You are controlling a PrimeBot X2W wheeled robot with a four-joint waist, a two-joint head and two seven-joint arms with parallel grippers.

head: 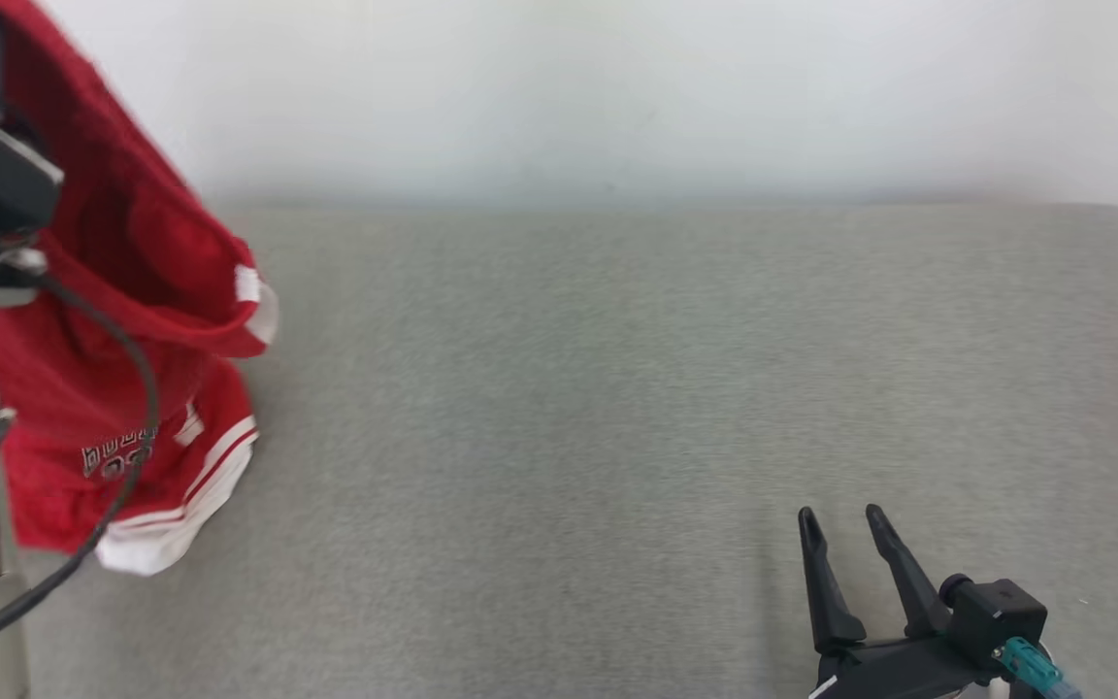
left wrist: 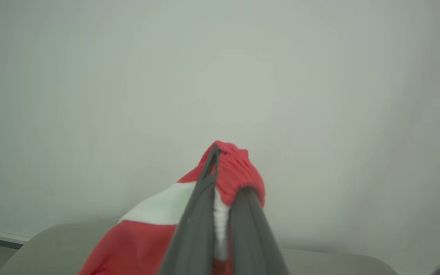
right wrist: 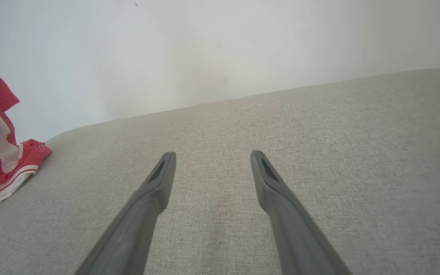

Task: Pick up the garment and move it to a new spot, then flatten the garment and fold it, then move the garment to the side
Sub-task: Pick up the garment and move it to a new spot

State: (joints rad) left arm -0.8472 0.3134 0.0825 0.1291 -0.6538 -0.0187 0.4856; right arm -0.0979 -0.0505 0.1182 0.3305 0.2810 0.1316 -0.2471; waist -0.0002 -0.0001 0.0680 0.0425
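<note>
Garment (head: 122, 252) hangs at nine o'clock, pinched in left gripper (left wrist: 229, 172) for carrying; right gripper (head: 840, 515) waits wide at five o'clock.

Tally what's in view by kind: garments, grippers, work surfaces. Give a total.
Garment, red with white trim: 1
Grippers: 2 (left gripper shut on the garment; right gripper open, holding nothing)
Grey surface: 1
Total: 4
</note>
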